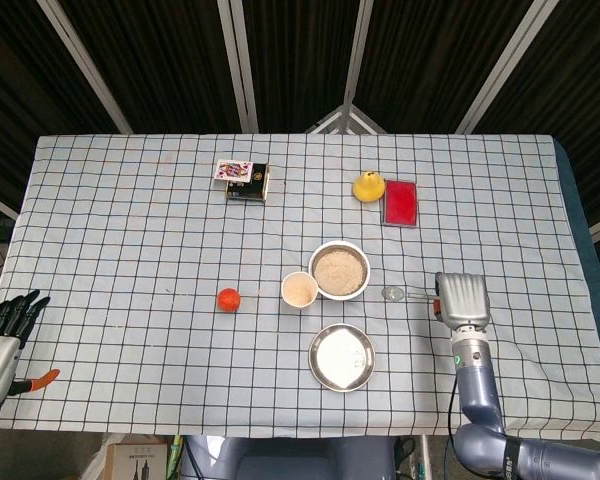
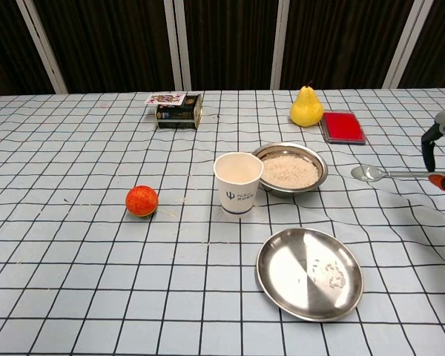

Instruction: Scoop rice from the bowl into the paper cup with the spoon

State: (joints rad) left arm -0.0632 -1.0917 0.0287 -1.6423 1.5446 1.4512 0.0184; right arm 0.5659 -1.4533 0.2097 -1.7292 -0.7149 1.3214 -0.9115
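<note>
The right hand (image 1: 462, 298) sits over the right side of the table, seen from above as a grey block with its back facing up and fingers curled underneath. Its grey forearm runs straight back toward the near table edge, ending in a rounded joint at the bottom of the head view. In the chest view the same hand shows only at the far right edge, dark fingers (image 2: 429, 148) bent downward, pinching the metal handle of the spoon (image 2: 389, 173), which is level above the cloth. The left hand (image 1: 0, 335) rests off the table's near left corner, dark fingers together pointing away from the robot, holding nothing.
</note>
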